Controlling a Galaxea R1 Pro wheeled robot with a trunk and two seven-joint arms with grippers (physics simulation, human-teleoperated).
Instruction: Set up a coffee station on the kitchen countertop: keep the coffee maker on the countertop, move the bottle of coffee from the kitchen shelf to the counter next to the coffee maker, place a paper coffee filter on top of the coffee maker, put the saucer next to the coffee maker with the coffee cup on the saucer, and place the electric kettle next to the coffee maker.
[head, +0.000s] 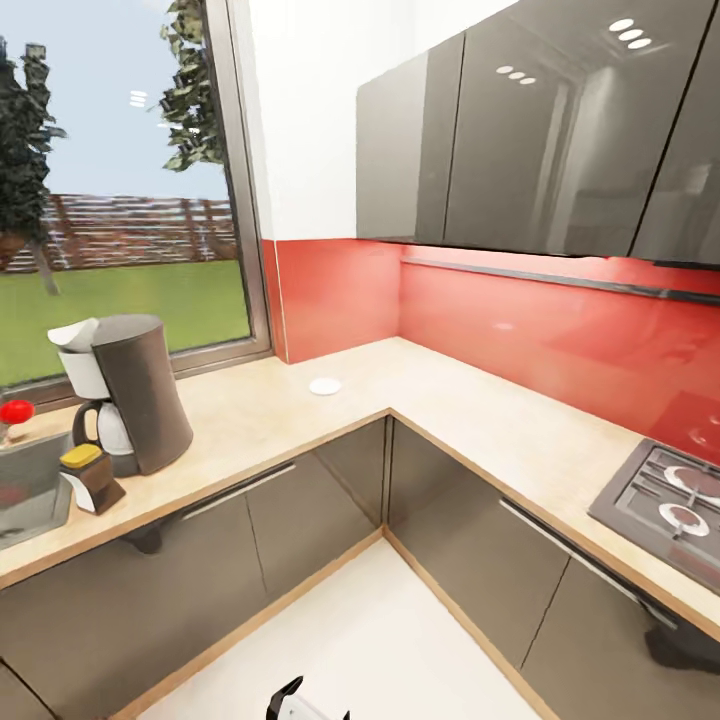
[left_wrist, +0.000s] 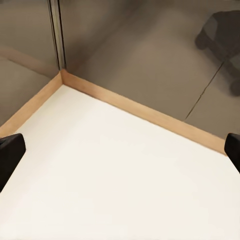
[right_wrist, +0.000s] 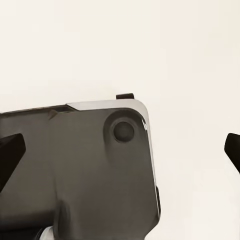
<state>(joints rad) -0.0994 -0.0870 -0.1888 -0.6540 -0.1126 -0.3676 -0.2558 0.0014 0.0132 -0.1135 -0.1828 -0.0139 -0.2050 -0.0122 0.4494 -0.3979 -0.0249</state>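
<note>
Window (head: 120, 200): lawn, fence and trees outside.
Wall cabinets (head: 540, 130): glossy grey, above the red backsplash (head: 520, 320).
Stove (head: 665, 500): at the right edge.
Sink (head: 25, 490): at the far left.
Floor (left_wrist: 115, 180): pale.

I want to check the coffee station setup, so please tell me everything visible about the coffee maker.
The coffee maker stands upright on the kitchen countertop in front of the window, beside the sink. Its tall rounded body looks like dark grey plastic and flares toward the base. A white filter housing sits at the top front, and a white carafe with a dark handle sits below it. The bottle of coffee, brown with a yellow cap, stands right before it. No end effector touches it.
</note>
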